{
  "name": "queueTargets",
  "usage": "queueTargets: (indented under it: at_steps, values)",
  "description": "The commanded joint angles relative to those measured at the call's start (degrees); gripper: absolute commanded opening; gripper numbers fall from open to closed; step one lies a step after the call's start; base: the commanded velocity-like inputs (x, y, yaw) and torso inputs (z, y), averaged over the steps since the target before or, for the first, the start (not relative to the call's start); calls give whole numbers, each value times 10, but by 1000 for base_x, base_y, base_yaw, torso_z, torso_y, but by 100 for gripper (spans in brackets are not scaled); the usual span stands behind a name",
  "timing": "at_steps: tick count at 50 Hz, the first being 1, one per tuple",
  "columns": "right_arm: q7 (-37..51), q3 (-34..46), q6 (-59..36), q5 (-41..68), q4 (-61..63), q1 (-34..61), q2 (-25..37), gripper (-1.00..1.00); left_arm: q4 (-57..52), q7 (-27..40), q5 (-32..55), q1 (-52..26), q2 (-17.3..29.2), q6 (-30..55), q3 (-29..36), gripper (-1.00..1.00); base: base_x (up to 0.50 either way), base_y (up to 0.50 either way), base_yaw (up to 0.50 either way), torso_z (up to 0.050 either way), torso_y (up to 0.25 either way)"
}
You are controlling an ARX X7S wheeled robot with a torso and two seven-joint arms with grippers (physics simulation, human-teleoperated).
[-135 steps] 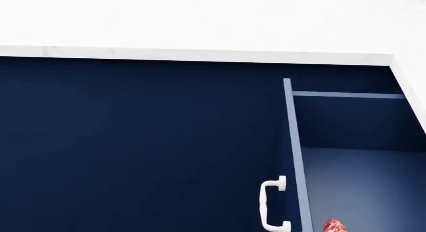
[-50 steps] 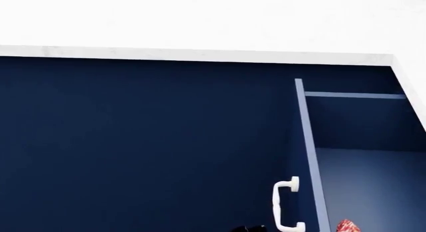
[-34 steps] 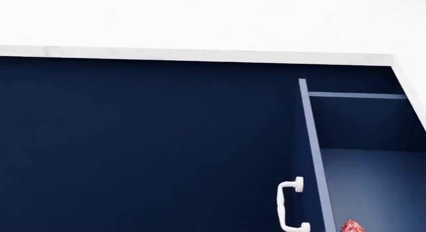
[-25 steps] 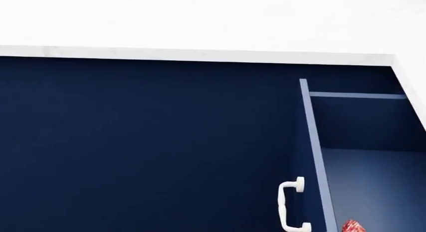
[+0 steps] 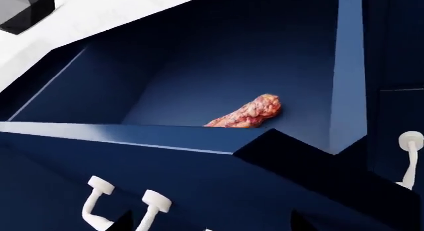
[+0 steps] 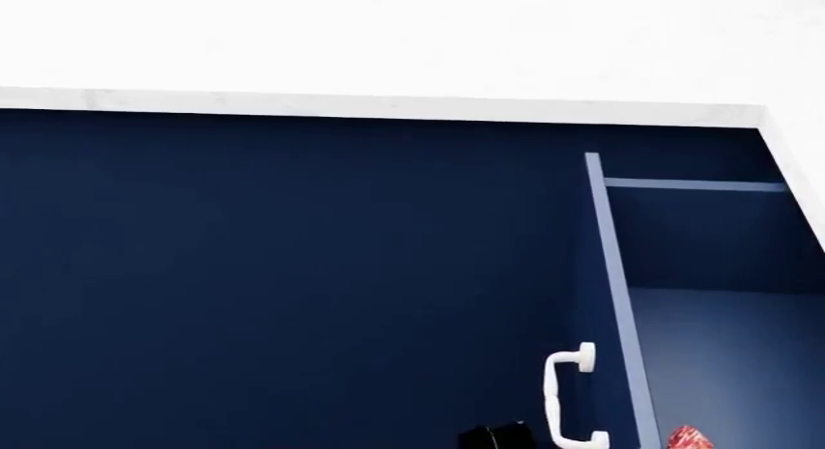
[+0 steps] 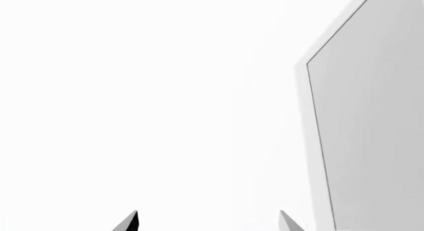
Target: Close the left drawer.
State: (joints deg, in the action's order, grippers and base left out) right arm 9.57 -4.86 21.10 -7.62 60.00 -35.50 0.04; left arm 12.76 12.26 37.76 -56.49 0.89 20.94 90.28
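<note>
The left drawer point(image 5: 198, 82) stands pulled out, with slate-blue inner walls and a navy front point(image 5: 219, 186). Its white curved handle point(image 5: 154, 203) is on that front. My left gripper point(image 5: 212, 226) is open right at the front panel; only its two dark fingertips point(image 5: 123, 222) show, wide apart, with one handle post just inside them. In the head view the drawer front point(image 6: 606, 275) is seen edge-on with the handle point(image 6: 569, 396) on it, and a black piece of my left arm point(image 6: 497, 436) sits beside the handle. My right gripper point(image 7: 208, 223) is open and faces a white wall.
A reddish lumpy item point(image 5: 248, 112) lies on the drawer floor, also visible as the red item point(image 6: 685, 437) in the head view. A white counter point(image 6: 386, 43) runs above the navy cabinet fronts point(image 6: 258, 275). Another white handle point(image 5: 409, 161) is on a neighbouring cabinet front.
The drawer front and its handle have shifted to the right in the head view, leaving a narrower opening. A black piece of my left arm has come in at the bottom edge.
</note>
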Motion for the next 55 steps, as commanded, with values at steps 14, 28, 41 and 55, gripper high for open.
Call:
queueTargets:
  at_steps: [14, 28, 41, 55]
  values:
    - [-80, 11, 17, 38, 0, 19, 0, 100, 90, 56, 98, -121, -9, -64, -19, 100, 0, 0, 0, 0, 1]
    - [-101, 13, 18, 46, 0, 21, 0, 100, -35, 137, 159, -128, 118, -89, -97, 100, 0, 0, 0, 0, 0]
    - [-108, 15, 20, 52, 0, 23, 1, 100, -170, 206, 197, -103, 264, -120, -154, 100, 0, 0, 0, 0, 0]
    - [-136, 24, 17, 72, 0, 24, 7, 100, -276, 282, 210, -53, 387, -162, -189, 100, 0, 0, 0, 0, 0]
